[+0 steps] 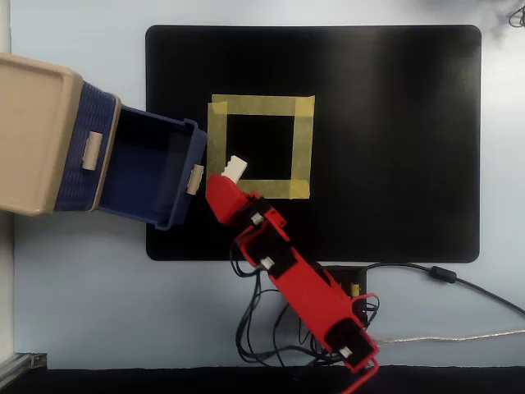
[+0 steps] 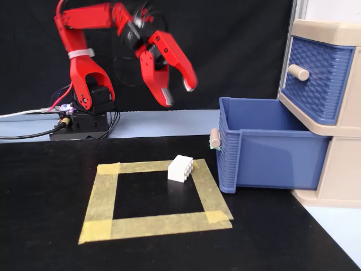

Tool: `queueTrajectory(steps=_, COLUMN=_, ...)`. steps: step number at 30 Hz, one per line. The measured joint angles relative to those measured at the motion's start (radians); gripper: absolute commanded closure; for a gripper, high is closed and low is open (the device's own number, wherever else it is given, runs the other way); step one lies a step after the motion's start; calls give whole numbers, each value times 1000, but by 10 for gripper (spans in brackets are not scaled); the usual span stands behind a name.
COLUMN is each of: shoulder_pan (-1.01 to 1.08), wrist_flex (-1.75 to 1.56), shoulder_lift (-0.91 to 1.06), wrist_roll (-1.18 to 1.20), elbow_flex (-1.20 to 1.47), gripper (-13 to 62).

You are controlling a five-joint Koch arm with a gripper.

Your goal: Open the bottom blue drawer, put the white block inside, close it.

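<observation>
Bottom blue drawer (image 2: 271, 155) pulled out; white block (image 2: 181, 168) outside (on mat); tool (image 2: 177, 94) fingers apart.

overhead view straight down, fixed view low across the mat (image 2: 45, 226) facing the arm's base, both sharing the tape square (image 1: 260, 147)

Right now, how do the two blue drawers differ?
The bottom blue drawer is pulled out over the black mat, its smooth interior showing and empty; the upper blue drawer sits shut in the cabinet. The bottom one's handle faces the white block. Both are dark blue with woven-textured fronts and beige handles.
</observation>
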Motion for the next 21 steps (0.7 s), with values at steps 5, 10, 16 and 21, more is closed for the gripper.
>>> queueTrajectory(steps=5, shoulder_pan=44, wrist_flex=212, shoulder_lift=-380, wrist_roll=25, elbow_flex=-249, gripper=155)
queueTrajectory(steps=10, shoulder_pan=86, wrist_flex=195, shoulder_lift=-509, wrist_roll=97, elbow_flex=-308, gripper=154)
queueTrajectory(steps=16, shoulder_pan=83, wrist_flex=135, shoulder_lift=-580, wrist_roll=120, elbow_flex=-307, gripper=154)
queueTrajectory(steps=21, shoulder_pan=60, wrist_flex=124, shoulder_lift=-618, wrist_roll=149, elbow_flex=-308, gripper=154)
